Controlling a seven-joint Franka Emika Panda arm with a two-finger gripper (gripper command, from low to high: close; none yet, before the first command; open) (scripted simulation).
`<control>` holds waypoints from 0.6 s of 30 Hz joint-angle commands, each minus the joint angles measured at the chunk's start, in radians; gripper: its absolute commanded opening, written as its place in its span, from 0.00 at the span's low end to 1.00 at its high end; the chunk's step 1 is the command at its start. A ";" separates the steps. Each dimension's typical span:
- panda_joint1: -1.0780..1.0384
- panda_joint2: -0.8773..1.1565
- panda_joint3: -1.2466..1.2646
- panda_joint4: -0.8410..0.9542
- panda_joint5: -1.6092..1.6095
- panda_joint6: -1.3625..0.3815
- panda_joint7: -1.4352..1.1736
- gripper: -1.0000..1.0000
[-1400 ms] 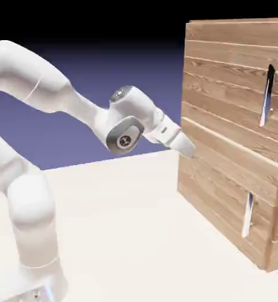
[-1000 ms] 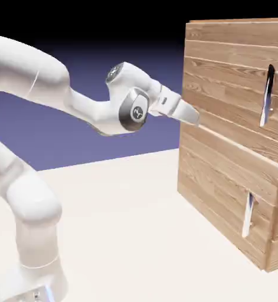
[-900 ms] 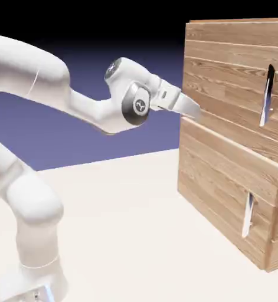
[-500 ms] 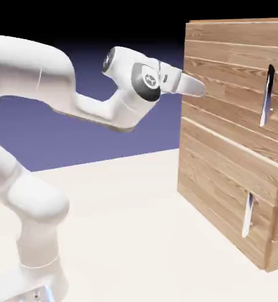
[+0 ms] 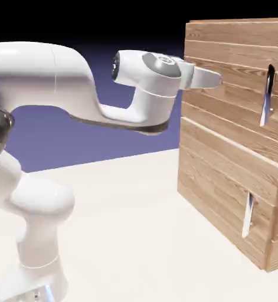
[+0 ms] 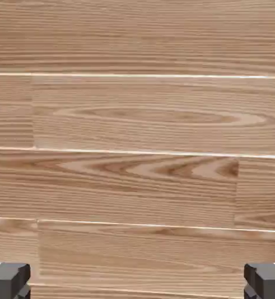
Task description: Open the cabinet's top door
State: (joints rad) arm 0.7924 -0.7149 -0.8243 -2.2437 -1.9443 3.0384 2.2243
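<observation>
White two-finger gripper (image 5: pixel 215 78) faces large light-brown plank cabinet (image 5: pixel 235 177), fingers wide apart w/ nothing between. Hand view shows only planks; top door's slim silver bar handle (image 5: pixel 266 97) out of frame there.

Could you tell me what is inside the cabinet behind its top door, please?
Nothing inside shows: the top door sits shut, so its planks cover the cabinet's interior. Only its handle shows.
</observation>
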 commanded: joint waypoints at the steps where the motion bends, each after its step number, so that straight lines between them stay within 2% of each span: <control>1: 0.017 -0.003 -0.018 0.013 -0.044 0.000 0.033 0.50; 18: 0.314 -0.058 -0.332 0.228 -0.783 0.001 0.597 0.50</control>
State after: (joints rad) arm 1.1067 -0.7732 -1.1562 -2.0157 -2.7272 3.0389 2.8216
